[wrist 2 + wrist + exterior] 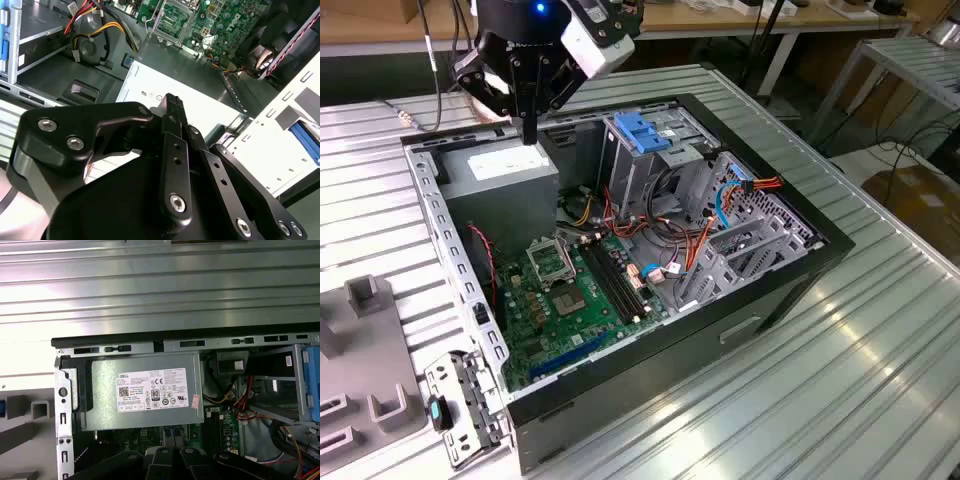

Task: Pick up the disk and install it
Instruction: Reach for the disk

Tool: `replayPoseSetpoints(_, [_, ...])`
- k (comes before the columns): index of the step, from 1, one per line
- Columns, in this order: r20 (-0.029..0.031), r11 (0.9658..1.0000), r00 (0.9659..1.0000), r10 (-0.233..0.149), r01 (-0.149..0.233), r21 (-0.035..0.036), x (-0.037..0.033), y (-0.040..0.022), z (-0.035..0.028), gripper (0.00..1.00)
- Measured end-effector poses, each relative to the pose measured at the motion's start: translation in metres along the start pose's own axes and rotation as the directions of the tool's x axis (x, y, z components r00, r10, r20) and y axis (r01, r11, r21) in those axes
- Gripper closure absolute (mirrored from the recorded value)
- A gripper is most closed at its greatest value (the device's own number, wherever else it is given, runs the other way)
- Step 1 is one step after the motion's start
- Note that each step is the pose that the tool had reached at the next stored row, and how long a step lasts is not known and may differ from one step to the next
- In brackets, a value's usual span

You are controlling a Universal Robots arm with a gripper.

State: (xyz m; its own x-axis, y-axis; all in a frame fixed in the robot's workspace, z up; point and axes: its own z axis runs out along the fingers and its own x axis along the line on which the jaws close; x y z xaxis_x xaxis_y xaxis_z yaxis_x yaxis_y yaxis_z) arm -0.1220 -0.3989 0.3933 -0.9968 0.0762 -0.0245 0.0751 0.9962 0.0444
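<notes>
one gripper, fingers together on nothing, hangs over the power supply at 11 o'clock of the case in the exterior view. guessing no pickup yet. where the disk is, can't tell.

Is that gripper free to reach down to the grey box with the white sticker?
Probably yes. The gripper hangs just above the grey box, the case is open on top, and nothing lies between them.
</notes>
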Motion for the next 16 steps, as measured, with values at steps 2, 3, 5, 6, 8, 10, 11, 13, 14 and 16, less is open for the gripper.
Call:
replayPoseSetpoints(2, [0.0, 1.0, 1.0, 0.0, 0.0, 0.0, 0.0002, 0.0, 0.0, 0.89])
replayPoseSetpoints(3, [0.0, 1.0, 1.0, 0.0, 0.0, 0.0, 0.0004, 0.0, 0.0, 0.89])
replayPoseSetpoints(5, [-0.0002, 1.0, 1.0, 0.0, 0.0, 0.0, 0.0011, -0.0001, 0.0, 0.89])
replayPoseSetpoints(6, [-0.0002, 1.0, 1.0, 0.0, 0.0, 0.0, 0.0016, -0.0001, 0.0001, 0.89])
replayPoseSetpoints(8, [-0.0009, 1.0, 1.0, 0.0, 0.0, 0.0001, 0.0038, -0.0003, 0.0004, 0.89])
replayPoseSetpoints(10, [-0.0012, 1.0, 1.0, 0.0, 0.0, 0.0001, 0.0061, -0.0005, 0.0005, 0.89])
replayPoseSetpoints(11, [-0.0015, 1.0, 1.0, 0.0, 0.0, 0.0001, 0.0069, -0.0005, 0.0006, 0.89])
replayPoseSetpoints(13, [-0.0016, 1.0, 1.0, 0.0, 0.0, 0.0001, 0.0088, -0.0007, 0.0007, 0.89])
replayPoseSetpoints(14, [-0.0016, 1.0, 1.0, 0.0, 0.0, 0.0001, 0.0096, -0.0008, 0.0007, 0.89])
replayPoseSetpoints(16, [-0.0016, 1.0, 1.0, 0.0, 0.0, 0.0001, 0.0113, -0.0009, 0.0009, 0.89])
